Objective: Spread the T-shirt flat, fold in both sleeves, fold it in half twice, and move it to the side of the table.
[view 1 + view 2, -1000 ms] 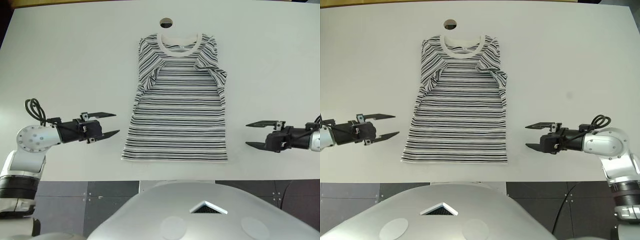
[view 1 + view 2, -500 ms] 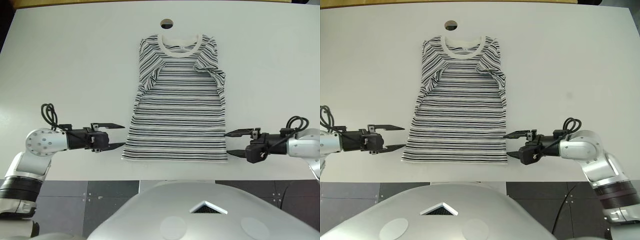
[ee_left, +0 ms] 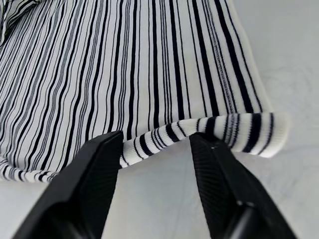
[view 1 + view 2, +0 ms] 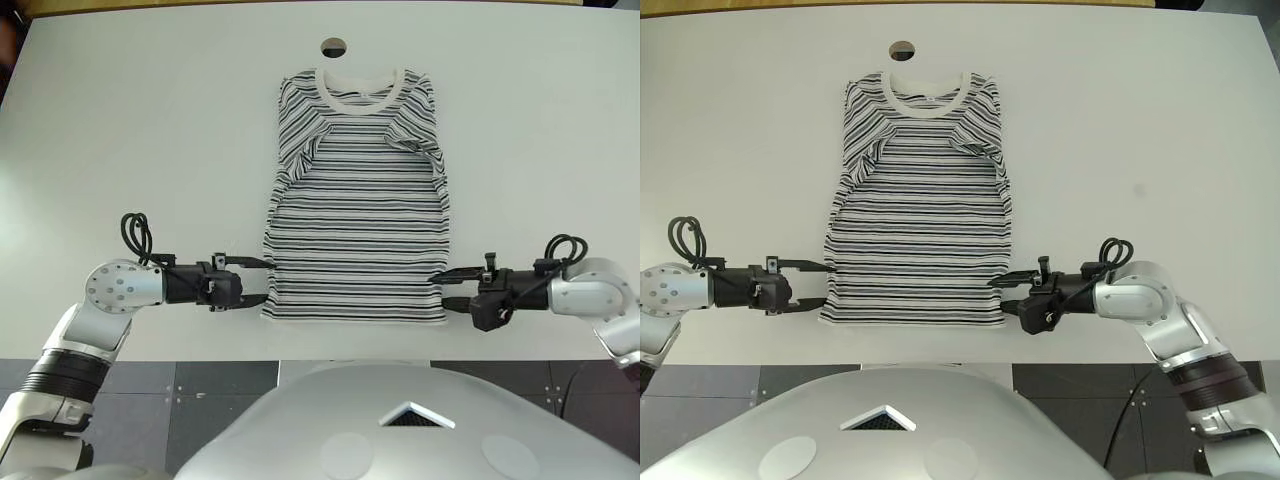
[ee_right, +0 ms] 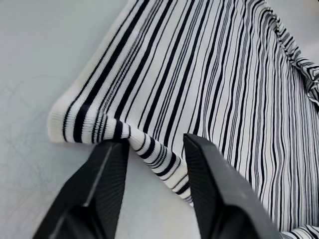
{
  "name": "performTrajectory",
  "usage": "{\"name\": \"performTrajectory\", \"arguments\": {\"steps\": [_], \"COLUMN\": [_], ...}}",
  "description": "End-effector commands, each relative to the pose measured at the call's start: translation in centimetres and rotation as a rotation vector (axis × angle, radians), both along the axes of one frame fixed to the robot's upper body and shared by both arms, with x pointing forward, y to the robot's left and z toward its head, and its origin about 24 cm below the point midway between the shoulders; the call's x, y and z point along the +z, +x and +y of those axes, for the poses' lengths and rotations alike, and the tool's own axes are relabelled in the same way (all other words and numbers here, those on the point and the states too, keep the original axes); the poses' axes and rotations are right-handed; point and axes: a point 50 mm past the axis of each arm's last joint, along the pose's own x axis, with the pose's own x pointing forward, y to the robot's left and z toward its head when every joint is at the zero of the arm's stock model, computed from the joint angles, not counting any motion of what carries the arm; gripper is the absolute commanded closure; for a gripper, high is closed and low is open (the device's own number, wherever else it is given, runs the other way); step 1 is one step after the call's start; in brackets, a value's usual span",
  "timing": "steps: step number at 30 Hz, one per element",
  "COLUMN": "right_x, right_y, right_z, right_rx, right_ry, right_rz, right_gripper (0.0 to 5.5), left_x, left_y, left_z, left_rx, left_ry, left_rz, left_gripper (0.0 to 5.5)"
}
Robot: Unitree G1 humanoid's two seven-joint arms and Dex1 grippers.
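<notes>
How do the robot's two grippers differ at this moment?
The left gripper sits at the T-shirt's near left corner, the right gripper at its near right corner. The left gripper points rightward, the right gripper leftward. Both are open, each at a side edge near the bottom hem.

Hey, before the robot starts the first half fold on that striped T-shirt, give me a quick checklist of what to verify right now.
1. On the T-shirt, left sleeve and right sleeve folded in: ok.
2. The left gripper at the left corner of the hem, cloth between its fingers: ok.
3. The right gripper at the right corner, cloth between its fingers: ok.
4. Both grippers shut on the hem: not ok, both are open.
5. Lower fingers under every cloth layer: cannot tell.
6. Shirt body flat on the table: ok, slight wrinkles near the right sleeve.
</notes>
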Motion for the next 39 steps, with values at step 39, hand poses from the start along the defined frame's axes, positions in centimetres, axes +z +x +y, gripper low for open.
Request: {"name": "performTrajectory", "arguments": {"steps": [39], "right_x": [0.5], "right_y": [-2.6], "right_z": [-2.4], "right_rx": [-0.098], "right_ry": [0.026], "right_rz": [0.403], "right_gripper": [5.40], "left_x": [2.4], "left_y": [-4.6], "left_z": [-0.6], "left_rx": [-0.047], "left_ry": [-0.190], "left_rz": [0.311], "left_gripper": [5.32]}}
